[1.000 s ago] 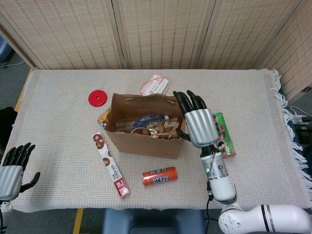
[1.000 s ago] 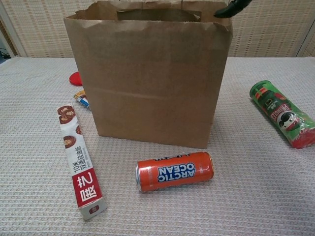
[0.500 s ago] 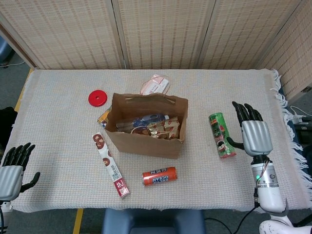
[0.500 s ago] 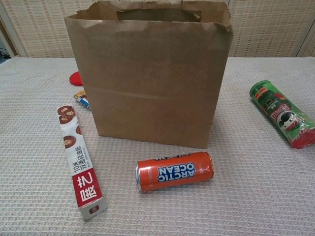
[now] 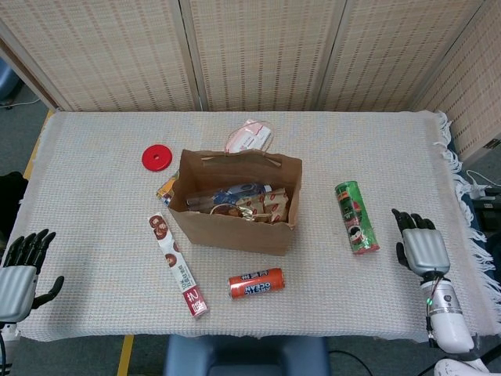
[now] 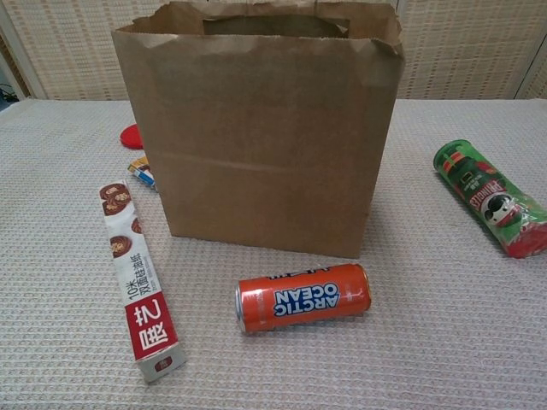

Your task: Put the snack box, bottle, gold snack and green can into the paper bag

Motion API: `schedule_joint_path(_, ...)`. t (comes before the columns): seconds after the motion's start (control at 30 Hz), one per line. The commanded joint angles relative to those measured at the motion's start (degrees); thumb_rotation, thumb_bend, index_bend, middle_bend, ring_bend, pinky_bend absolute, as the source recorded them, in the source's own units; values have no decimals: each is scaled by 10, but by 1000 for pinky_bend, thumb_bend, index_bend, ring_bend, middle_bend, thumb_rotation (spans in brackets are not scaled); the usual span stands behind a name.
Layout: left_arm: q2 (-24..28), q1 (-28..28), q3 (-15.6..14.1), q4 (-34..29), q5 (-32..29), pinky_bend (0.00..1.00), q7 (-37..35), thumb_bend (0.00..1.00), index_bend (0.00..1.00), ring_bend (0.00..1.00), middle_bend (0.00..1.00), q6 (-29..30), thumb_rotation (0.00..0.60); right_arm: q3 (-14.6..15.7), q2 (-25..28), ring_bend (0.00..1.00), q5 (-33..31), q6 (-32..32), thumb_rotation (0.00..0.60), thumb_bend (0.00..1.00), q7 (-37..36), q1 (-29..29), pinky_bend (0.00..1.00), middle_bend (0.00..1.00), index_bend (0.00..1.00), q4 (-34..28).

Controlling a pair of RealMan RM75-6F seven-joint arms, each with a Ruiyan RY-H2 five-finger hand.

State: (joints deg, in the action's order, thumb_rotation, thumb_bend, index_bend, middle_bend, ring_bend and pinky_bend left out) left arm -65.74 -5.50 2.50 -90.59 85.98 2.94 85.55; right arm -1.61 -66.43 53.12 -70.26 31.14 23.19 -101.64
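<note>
The right hand [image 5: 423,249] has drawn back from over the paper bag [image 5: 235,227] to the near right table edge, fingers open and empty, like the left hand [image 5: 17,276]. The green can [image 5: 356,217] lies outside, right of the bag; it goes in next.
</note>
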Motion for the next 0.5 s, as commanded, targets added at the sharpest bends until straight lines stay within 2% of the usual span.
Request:
schedule_joint_path(0.03,0,0,0,0,0,0,0,349,0,0,0,0,600,5,-4,107,-33,17,600,738,27,3,201,107,45,10)
schedule_joint_path(0.27,0,0,0,0,0,0,1,348,0,0,0,0,600,-4,-41,107,-128,56,600,739,98,40,201,108,49,34)
schedule_joint_path(0.5,1,0,0,0,0,0,-1,349,0,0,0,-1,600,-4,-105,108,-172,64,600,739,152,72,203,108,54,62)
